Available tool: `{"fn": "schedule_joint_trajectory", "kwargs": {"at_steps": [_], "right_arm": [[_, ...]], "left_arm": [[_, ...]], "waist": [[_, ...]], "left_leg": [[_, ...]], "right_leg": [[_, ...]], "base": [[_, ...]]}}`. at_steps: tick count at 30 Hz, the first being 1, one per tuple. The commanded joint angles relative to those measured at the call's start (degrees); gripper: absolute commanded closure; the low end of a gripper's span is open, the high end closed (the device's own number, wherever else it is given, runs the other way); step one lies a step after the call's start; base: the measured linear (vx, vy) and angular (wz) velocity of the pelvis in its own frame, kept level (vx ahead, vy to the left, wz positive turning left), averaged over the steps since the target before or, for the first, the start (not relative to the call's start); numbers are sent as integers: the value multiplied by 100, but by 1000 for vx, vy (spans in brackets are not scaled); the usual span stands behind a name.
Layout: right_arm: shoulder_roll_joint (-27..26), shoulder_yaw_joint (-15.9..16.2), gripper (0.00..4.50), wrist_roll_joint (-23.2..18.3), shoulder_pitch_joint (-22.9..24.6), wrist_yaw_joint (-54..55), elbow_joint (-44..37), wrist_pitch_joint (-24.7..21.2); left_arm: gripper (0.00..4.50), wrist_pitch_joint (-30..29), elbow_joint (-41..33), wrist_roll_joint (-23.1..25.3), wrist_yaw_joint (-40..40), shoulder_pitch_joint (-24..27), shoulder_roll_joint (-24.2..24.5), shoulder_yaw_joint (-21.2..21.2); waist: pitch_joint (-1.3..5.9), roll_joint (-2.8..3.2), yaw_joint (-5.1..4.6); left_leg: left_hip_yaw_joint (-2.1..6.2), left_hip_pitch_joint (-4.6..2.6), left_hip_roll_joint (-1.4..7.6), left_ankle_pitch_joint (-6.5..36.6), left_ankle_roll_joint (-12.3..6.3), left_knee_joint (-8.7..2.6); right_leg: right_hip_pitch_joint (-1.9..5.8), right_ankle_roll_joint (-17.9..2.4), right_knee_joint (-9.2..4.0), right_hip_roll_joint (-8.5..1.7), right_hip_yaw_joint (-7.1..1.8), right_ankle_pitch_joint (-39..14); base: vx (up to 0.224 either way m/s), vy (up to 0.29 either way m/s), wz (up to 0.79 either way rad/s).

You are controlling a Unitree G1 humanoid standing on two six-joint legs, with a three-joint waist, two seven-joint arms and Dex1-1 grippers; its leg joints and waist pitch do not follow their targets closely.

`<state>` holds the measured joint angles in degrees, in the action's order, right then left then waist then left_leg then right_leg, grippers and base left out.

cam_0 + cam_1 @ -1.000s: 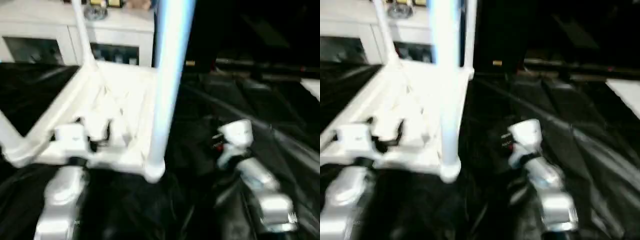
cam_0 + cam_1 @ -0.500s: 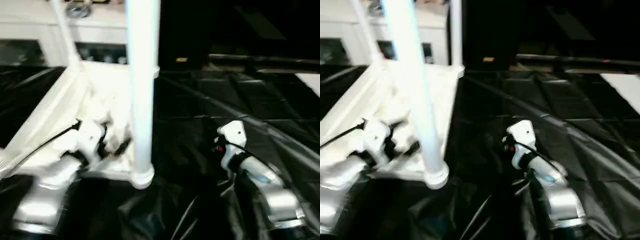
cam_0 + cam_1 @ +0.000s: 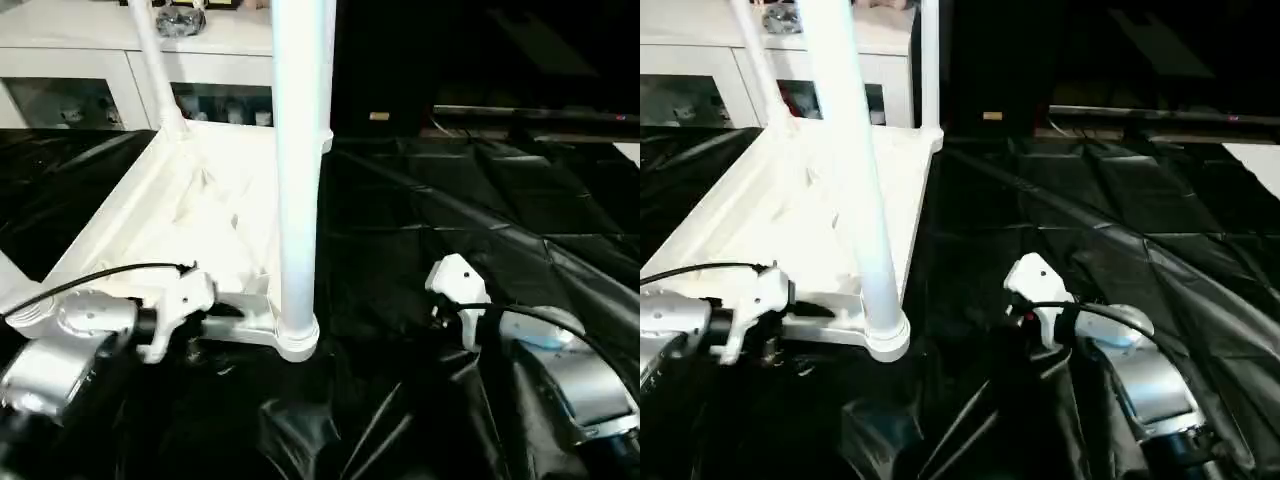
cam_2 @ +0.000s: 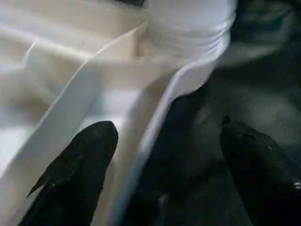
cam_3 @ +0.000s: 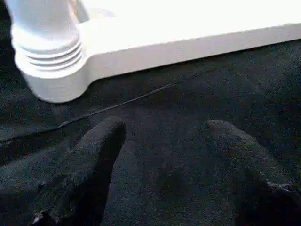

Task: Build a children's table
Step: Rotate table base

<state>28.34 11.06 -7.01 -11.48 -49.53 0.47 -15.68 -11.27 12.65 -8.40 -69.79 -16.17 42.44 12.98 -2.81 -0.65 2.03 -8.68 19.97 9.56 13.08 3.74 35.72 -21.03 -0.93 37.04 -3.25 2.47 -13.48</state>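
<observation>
A crinkled black plastic sheet (image 3: 470,210) covers the whole work surface. On it, toward ten o'clock, lies an upturned white plastic rectangular tabletop (image 3: 190,220), ribbed underside up — a long white round tapered leg (image 3: 300,150) stands upright in its nearest corner socket (image 3: 297,338).

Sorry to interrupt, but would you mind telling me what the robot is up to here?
It is assembling a children's table. The white tabletop lies upside down on black sheeting, with legs standing in its corner sockets, the nearest leg upright. The left gripper is at the tabletop's near edge, jaws open astride the rim beside that socket, not closed on it. The right gripper hovers open over the sheeting, holding nothing.
</observation>
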Motion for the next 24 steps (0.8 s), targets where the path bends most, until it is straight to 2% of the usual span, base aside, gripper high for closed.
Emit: {"fn": "schedule_joint_trajectory", "kwargs": {"at_steps": [1, 4, 7, 8, 10, 12, 16, 18, 21, 22, 24], "right_arm": [[76, 104, 132, -45, -85, -217, -61, -75], [124, 192, 132, -68, -86, -381, -97, -68], [249, 352, 132, -66, -47, -634, -164, -56], [278, 387, 132, -47, -71, -688, -159, -52], [293, 392, 132, -36, -96, -711, -139, -38], [289, 385, 132, -33, -114, -733, -125, -32], [281, 395, 132, -34, -122, -763, -107, -20], [285, 411, 132, -36, -110, -779, -109, -13], [274, 420, 132, -26, -114, -780, -74, 3], [264, 420, 132, -16, -119, -777, -47, 18], [257, 419, 132, -10, -122, -774, -27, 31]], "left_arm": [[89, 224, 284, 138, -117, -278, -13, 99], [120, 381, 589, 162, -287, -502, -55, 152], [136, 629, 981, 212, -383, -784, -144, 203], [146, 716, 1167, 258, -474, -919, -169, 240], [165, 842, 1352, 382, -570, -1063, -168, 319], [172, 924, 1526, 428, -648, -1199, -182, 351], [209, 1060, 1819, 463, -845, -1397, -199, 405], [212, 1133, 1973, 508, -983, -1479, -201, 458], [247, 1136, 2063, 536, -1115, -1539, -194, 504], [252, 1149, 2109, 554, -1164, -1565, -197, 517], [268, 1163, 2136, 564, -1184, -1576, -202, 520]], "waist": [[305, 100, 22], [309, 100, 34], [294, 103, 39], [293, 143, 40], [297, 120, 42], [293, 158, 48], [288, 150, 53], [284, 187, 57], [284, 178, 56], [283, 200, 58], [282, 199, 60]], "left_leg": [[89, -9, 324, 683, -186, -489], [85, -18, 337, 655, -207, -491], [78, -17, 338, 853, -184, -500], [84, -13, 345, 898, -152, -505], [79, -22, 351, 896, -138, -503], [81, -24, 351, 907, -126, -504], [72, -17, 353, 896, -114, -503], [69, -18, 358, 913, -102, -504], [65, -14, 364, 907, -97, -505], [65, -19, 365, 923, -89, -509], [66, -19, 371, 935, -81, -512]], "right_leg": [[217, -1443, -443, -476, -308, -164], [209, -1537, -415, -478, -300, 40], [223, -1547, -442, -488, -302, -149], [224, -1547, -442, -500, -306, -206], [219, -1551, -446, -500, -313, -208], [217, -1550, -450, -505, -318, -228], [224, -1592, -454, -509, -315, -254], [221, -1612, -456, -511, -317, -259], [227, -1625, -453, -514, -315, -221], [221, -1626, -460, -513, -314, -242], [220, -1644, -451, -514, -315, -220]], "base": [[0, 0, 0], [0, 0, 0], [0, 0, 0], [0, 0, 0], [0, 0, 0], [0, 0, 0], [0, 0, 0], [0, 0, 0], [0, 0, 0], [0, 0, 0], [0, 0, 0]]}}
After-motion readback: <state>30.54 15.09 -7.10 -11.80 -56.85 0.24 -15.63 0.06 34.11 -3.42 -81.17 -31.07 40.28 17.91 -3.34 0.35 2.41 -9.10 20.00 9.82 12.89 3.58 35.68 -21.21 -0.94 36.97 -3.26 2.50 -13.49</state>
